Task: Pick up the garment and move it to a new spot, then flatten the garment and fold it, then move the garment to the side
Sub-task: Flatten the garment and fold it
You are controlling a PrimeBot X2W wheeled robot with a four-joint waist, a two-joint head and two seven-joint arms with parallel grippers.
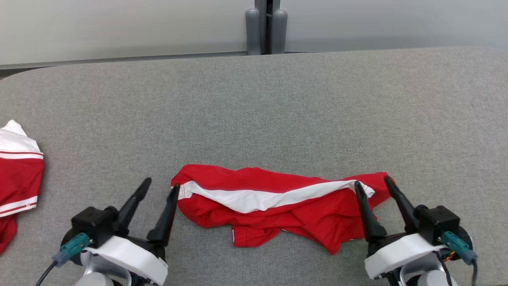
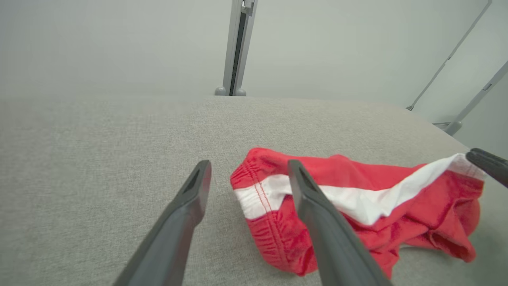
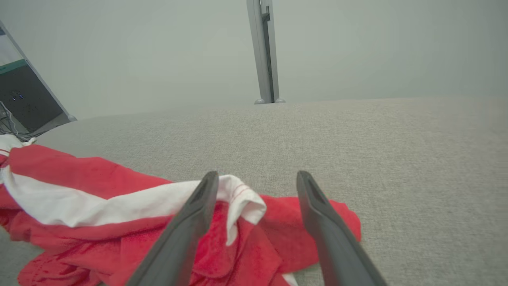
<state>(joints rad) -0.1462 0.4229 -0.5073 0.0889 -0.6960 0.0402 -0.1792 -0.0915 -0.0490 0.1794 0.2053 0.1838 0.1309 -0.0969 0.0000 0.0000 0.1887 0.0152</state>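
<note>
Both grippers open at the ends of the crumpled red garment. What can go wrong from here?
1. The garment lies bunched, its white band twisted over red folds; a pinch may catch several layers.
2. Only its very edge lies between the fingers of the left gripper, so closing may slip off; the right gripper straddles more cloth.
3. A second red and white garment sits at the left edge of the table; moving to that side risks overlap.
</note>
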